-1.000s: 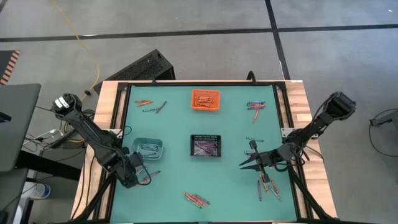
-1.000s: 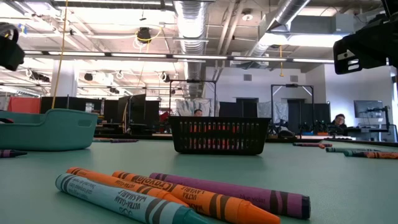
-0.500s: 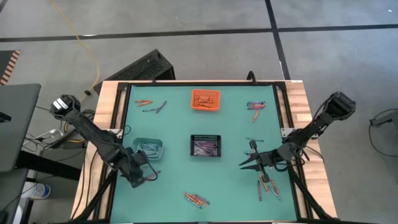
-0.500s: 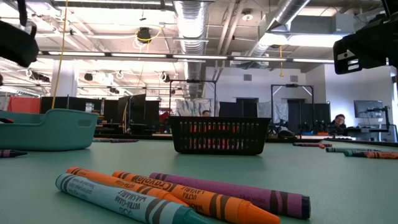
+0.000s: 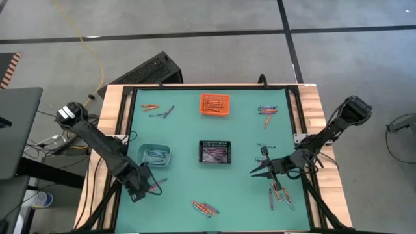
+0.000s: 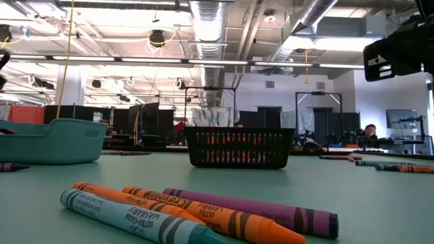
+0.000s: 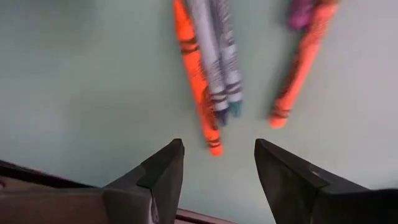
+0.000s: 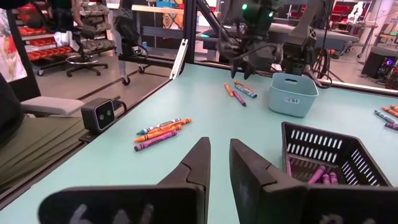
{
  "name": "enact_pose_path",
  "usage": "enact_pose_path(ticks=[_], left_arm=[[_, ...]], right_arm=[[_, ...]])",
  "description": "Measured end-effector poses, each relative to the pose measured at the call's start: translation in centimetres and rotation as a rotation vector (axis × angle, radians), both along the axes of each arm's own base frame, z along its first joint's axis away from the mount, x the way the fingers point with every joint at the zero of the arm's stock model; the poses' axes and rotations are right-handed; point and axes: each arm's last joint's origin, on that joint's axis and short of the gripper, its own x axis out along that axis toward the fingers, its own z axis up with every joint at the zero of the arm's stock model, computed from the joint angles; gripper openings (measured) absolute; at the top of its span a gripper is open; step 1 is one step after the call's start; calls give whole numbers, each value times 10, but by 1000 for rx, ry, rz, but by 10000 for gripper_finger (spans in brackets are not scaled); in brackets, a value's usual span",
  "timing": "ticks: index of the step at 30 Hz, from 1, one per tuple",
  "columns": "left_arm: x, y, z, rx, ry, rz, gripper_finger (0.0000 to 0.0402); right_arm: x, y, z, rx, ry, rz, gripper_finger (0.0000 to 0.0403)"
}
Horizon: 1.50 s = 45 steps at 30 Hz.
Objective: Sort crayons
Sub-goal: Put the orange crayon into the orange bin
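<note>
crayons left loose as left fingers spread

crayons [image 7: 211, 68] lie on the counter [image 7: 81, 81] just ahead of the left fingers [image 7: 214, 165], which went from nearly closed to wide, holding nothing; likely lining up a pick. right fingers [image 8: 216, 163] wait, narrow and empty.

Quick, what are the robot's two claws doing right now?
Left gripper: open, empty, over loose crayons.
Right gripper: fingers slightly apart, holding nothing.

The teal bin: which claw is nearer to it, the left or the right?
Left. The left claw hangs just in front of the teal bin, over loose crayons. The right claw is across the table.
</note>
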Motion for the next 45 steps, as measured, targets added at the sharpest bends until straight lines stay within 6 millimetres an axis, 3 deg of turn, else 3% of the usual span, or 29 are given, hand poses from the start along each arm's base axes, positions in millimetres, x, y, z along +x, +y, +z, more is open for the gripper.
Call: enact_pose_path(ticks=[13, 18, 28, 40, 45], left_arm=[[-1, -22, -36, 71, 130, -130, 181], [-3, -20, -33, 71, 105, -144, 144], [-8, -10, -26, 156, 96, -75, 10], [-7, 2, -25, 299, 112, 41, 12], [5, 2, -7, 382, 44, -7, 11]], right_arm=[[0, 0, 0, 1, -1, 0, 63], [0, 0, 0, 1, -1, 0, 63], [0, 0, 0, 2, -1, 0, 63], [0, 0, 0, 2, -1, 0, 63], [0, 0, 0, 2, -1, 0, 63]])
